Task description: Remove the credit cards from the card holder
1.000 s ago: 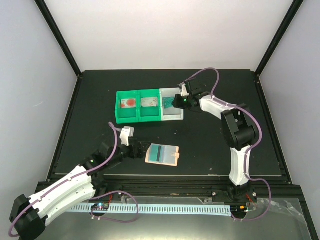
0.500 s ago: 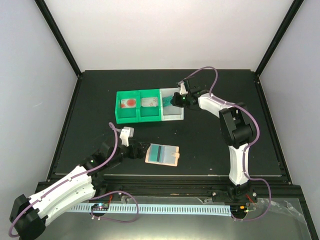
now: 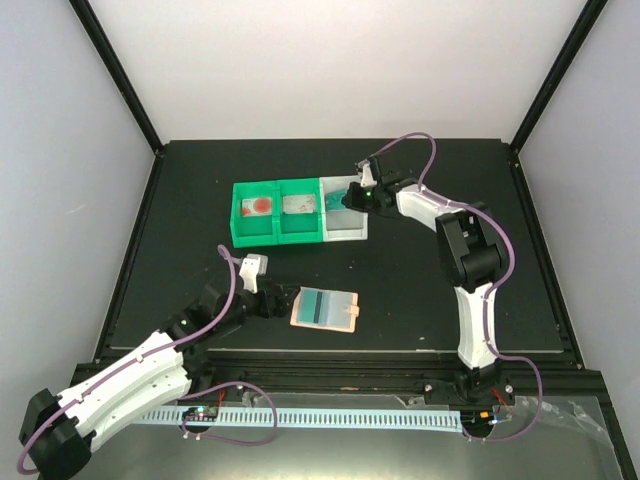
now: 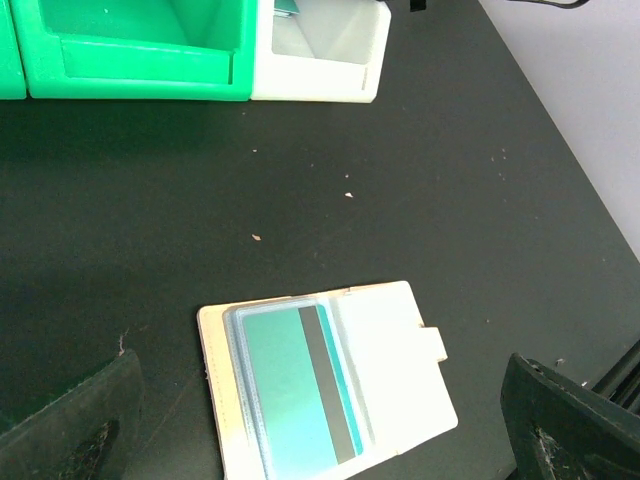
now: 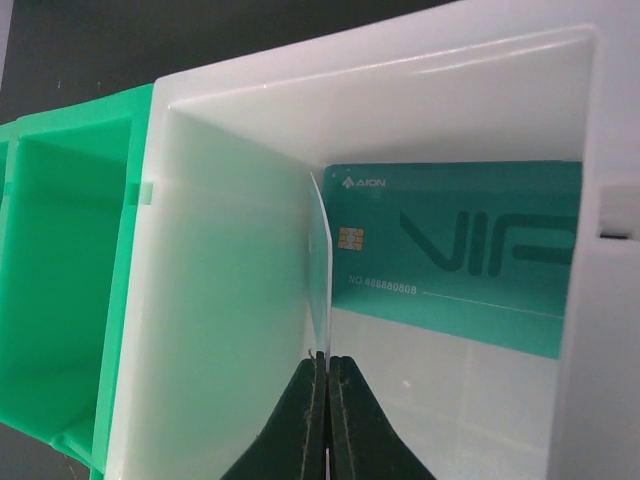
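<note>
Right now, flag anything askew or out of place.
In the white compartment, one teal card lies flat, and the right gripper pinches a thin card standing on edge. Nothing looks damaged.

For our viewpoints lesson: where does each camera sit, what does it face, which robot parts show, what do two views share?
Top external: above and behind, facing down at table; left arm, right arm show.
Left wrist: on left arm, facing card holder; open fingers at bottom corners.
Right wrist: on right arm, facing tray's white compartment; fingers shut on credit card.
Shared: card holder, top and left wrist.
</note>
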Robot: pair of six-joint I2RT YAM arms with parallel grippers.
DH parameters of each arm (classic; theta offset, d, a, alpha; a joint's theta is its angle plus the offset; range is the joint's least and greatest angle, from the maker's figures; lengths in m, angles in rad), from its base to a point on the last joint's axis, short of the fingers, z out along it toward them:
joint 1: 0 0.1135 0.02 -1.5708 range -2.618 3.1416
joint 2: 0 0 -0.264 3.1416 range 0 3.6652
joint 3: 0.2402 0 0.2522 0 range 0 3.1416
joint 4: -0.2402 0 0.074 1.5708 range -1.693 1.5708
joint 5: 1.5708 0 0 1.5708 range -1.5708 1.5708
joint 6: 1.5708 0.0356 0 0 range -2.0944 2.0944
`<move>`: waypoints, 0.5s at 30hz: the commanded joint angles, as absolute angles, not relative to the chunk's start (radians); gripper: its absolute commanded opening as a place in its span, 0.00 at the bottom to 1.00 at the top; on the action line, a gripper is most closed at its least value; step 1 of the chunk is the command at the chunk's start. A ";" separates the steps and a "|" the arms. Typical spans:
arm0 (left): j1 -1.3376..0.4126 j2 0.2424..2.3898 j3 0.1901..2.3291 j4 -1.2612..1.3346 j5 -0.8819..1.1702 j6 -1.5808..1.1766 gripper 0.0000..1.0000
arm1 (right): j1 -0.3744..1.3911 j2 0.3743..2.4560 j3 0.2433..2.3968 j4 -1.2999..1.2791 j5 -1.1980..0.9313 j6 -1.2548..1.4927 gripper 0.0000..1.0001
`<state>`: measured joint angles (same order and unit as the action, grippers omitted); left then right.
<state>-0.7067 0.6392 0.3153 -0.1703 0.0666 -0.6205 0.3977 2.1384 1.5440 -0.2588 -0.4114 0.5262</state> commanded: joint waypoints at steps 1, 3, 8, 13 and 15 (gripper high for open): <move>-0.700 0.635 0.330 -0.175 0.052 -0.602 0.99 | 0.386 2.170 1.562 -0.262 -0.404 0.525 0.02; -0.700 0.634 0.328 -0.176 0.051 -0.600 0.99 | 0.384 2.173 1.568 -0.263 -0.401 0.527 0.03; -0.701 0.633 0.328 -0.178 0.049 -0.598 0.99 | 0.382 2.178 1.580 -0.273 -0.387 0.529 0.10; -0.700 0.634 0.328 -0.180 0.053 -0.586 0.99 | 0.379 2.175 1.597 -0.292 -0.378 0.525 0.13; -0.700 0.634 0.327 -0.181 0.055 -0.582 0.99 | 0.378 2.170 1.600 -0.295 -0.373 0.526 0.15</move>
